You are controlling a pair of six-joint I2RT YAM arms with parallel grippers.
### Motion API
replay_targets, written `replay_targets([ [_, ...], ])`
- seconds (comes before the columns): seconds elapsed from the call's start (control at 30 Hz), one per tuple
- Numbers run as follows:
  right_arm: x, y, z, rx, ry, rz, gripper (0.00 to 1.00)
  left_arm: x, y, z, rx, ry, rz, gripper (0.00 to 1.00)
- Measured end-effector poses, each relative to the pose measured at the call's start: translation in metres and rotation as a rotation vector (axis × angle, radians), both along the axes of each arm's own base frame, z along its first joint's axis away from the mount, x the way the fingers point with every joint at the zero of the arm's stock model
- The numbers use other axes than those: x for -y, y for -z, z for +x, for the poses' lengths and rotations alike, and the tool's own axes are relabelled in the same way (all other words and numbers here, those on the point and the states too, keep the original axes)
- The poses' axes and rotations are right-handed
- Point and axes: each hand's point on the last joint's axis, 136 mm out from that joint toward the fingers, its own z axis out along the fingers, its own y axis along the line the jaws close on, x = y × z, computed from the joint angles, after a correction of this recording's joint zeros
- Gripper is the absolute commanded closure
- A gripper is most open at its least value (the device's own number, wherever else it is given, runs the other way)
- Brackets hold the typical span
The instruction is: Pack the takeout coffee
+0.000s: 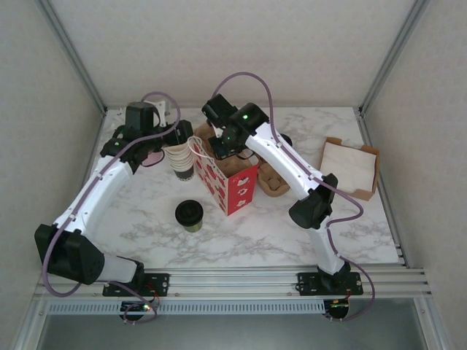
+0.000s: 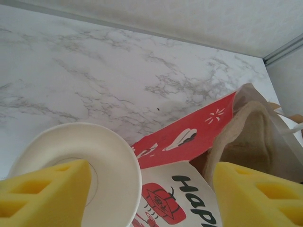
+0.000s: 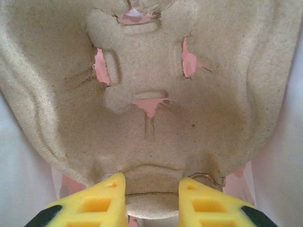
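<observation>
top external: one takeout coffee [image 1: 190, 215], one bag [image 1: 232, 186].

The takeout coffee [image 1: 190, 215] stands on the table [image 1: 255, 227], front-left of the bag [image 1: 232, 186].

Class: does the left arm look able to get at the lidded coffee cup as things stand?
Probably yes: the lidded coffee cup stands clear on the table, nearer than the cup stack where the left tool is.
</observation>
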Motion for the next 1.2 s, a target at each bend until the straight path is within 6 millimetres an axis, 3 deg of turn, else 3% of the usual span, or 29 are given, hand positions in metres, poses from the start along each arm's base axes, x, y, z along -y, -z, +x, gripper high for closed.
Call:
replay_targets([
  [0.27, 0.000, 0.006, 0.000, -0.005, 0.001, -0.008, 0.75, 0.009, 0.007, 0.011, -0.028, 0.028, 0.074, 0.34],
  [0.67, -0.001, 0.006, 0.001, -0.002, 0.001, -0.005, 0.75, 0.016, 0.005, 0.006, -0.043, 0.085, 0.099, 0.32],
  [0.97, 0.001, 0.011, 0.000, -0.012, 0.002, -0.016, 0.75, 0.022, 0.017, 0.014, -0.104, 0.120, 0.115, 0.32],
  [1.2, 0.001, 0.014, -0.001, -0.017, 0.002, -0.022, 0.75, 0.021, 0.016, 0.017, -0.117, 0.114, 0.124, 0.32],
])
